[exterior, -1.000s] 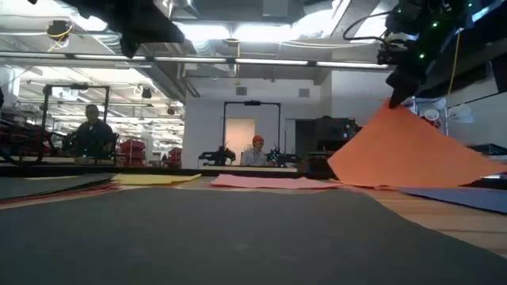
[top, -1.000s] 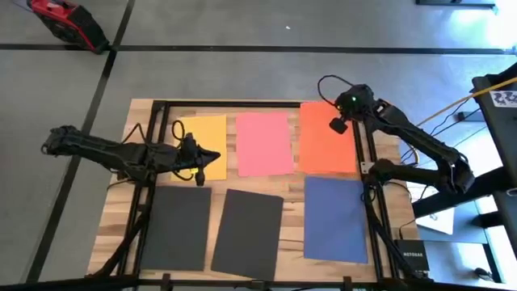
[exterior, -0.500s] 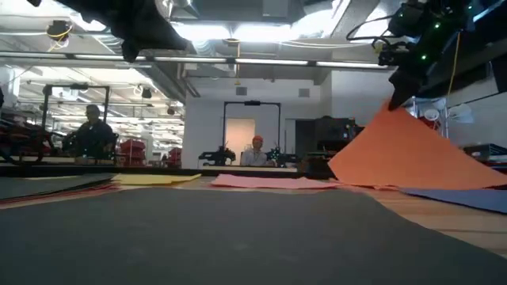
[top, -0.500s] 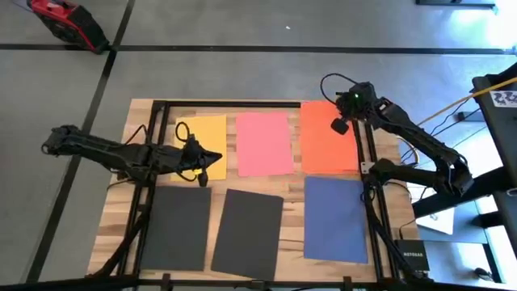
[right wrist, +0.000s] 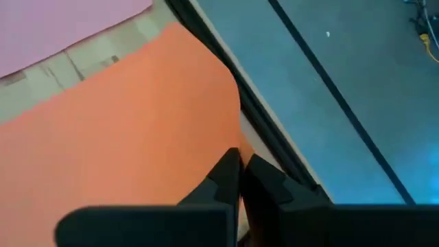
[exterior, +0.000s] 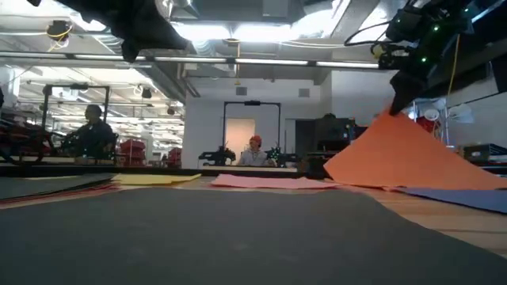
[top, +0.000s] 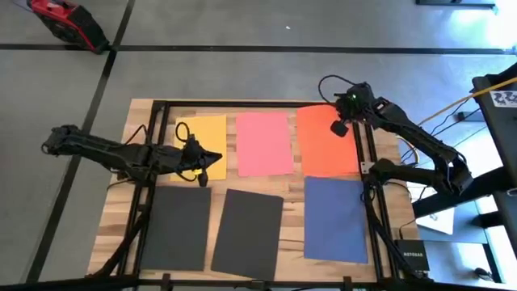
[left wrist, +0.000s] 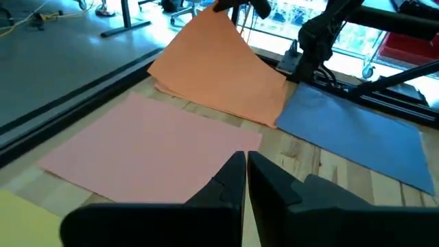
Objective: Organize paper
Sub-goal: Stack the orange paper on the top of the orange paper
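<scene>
1. The right gripper (top: 340,115) pinches the far corner of the orange sheet (top: 325,144), raising that end off the table (top: 136,113) while the near edge rests beside the pink sheet (top: 264,144).
2. The left gripper (top: 212,158), fingers closed on nothing, hovers over the yellow sheet (top: 203,132).
3. The step in hand appears to be shifting the orange sheet; next it likely needs laying back flat beside the pink sheet, edges squared, without creasing.

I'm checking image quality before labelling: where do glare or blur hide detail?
Low view: ceiling lights blow out white, and the near black paper is a soft blur. High view: evenly lit, orange paper clear. Left wrist view: bright windows wash out the far background.
</scene>
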